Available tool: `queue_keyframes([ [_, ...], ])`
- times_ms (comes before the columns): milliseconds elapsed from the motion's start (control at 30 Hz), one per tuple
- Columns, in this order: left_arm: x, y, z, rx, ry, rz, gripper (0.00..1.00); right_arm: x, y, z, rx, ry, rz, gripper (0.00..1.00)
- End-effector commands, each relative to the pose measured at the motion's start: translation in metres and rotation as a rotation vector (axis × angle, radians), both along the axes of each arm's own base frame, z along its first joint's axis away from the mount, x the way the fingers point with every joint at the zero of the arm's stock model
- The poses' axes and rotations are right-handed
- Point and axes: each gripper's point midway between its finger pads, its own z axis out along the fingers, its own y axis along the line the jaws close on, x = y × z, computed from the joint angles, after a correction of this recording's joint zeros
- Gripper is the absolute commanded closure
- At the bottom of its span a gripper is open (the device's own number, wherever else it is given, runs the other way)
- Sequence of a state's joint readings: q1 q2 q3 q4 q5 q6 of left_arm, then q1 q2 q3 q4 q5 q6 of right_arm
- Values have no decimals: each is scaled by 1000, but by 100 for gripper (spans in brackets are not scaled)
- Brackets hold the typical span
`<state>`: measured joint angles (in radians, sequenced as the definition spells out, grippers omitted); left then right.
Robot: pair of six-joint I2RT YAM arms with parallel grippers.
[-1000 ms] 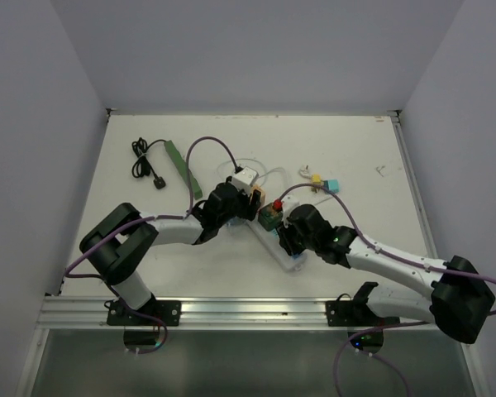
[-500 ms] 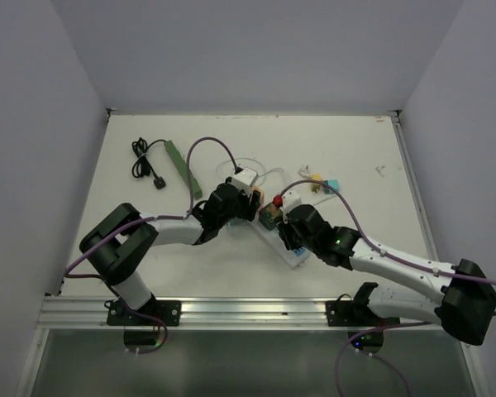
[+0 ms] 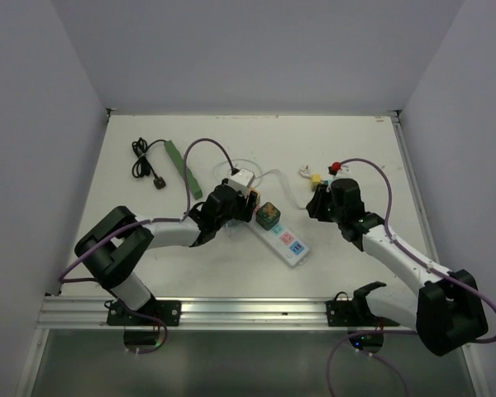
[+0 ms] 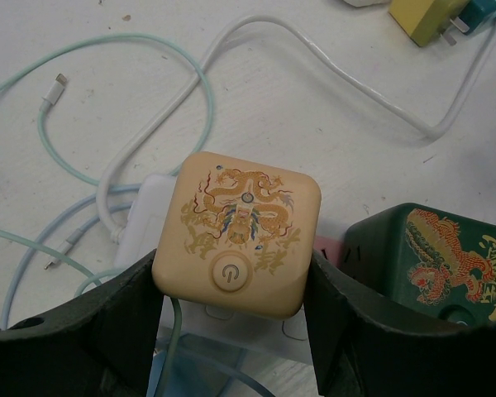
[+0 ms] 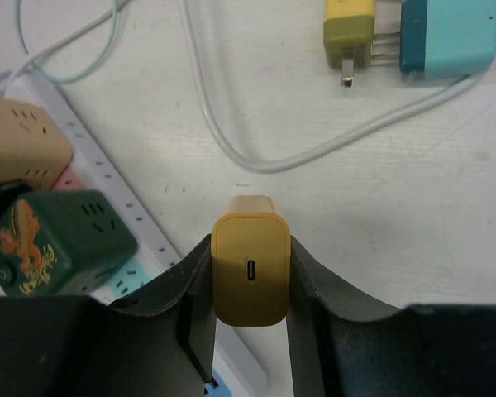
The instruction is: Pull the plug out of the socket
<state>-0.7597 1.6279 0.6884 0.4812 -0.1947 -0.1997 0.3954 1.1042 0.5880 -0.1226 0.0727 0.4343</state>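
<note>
- Right gripper (image 3: 321, 203): my jaws are drawn in narrow on the small tan plug (image 5: 250, 269), whose port face is turned to the wrist camera. I hold it to the right of the power strip (image 3: 291, 245), well apart from it.
- Left gripper (image 4: 236, 285): my jaws clamp the cream adapter (image 4: 244, 219), which sits at the far end of the power strip, just beside the green adapter (image 4: 430, 256). I judge this to be a bracing hold.
- Progress: the tan plug looks free of its socket, so I judge the pull itself done. What is left is to set the plug down and release both holds.
- Hidden: the tan plug's prongs lie behind its body, so full clearance is inferred, not seen. My left jaws cover the far end of the power strip.
- Unclear: a yellow plug (image 5: 350, 25) and a teal plug (image 5: 446, 33) lie loose beyond the power strip. A small red item (image 3: 335, 168) near them is too small to identify.
</note>
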Motion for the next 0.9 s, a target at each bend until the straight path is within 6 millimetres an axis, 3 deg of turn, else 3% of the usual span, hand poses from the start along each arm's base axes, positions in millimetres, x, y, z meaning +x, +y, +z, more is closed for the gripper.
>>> queue_keyframes([
  [0, 0, 25, -10, 59, 26, 81, 97, 31, 21, 16, 200, -49, -20, 76],
  [67, 0, 25, -9, 58, 23, 80, 97, 44, 23, 20, 260, -67, -26, 74],
  [367, 0, 23, -5, 47, 21, 75, 95, 79, 25, -1, 367, -26, -87, 68],
  [567, 0, 22, -4, 45, 23, 69, 94, 84, 25, -28, 402, 51, -108, 59],
  [667, -1, 21, -7, 50, 30, 65, 94, 83, 25, -36, 400, 84, -105, 49],
  [867, 2, 20, -7, 58, 33, 72, 94, 79, 12, -36, 374, 111, -131, 39],
])
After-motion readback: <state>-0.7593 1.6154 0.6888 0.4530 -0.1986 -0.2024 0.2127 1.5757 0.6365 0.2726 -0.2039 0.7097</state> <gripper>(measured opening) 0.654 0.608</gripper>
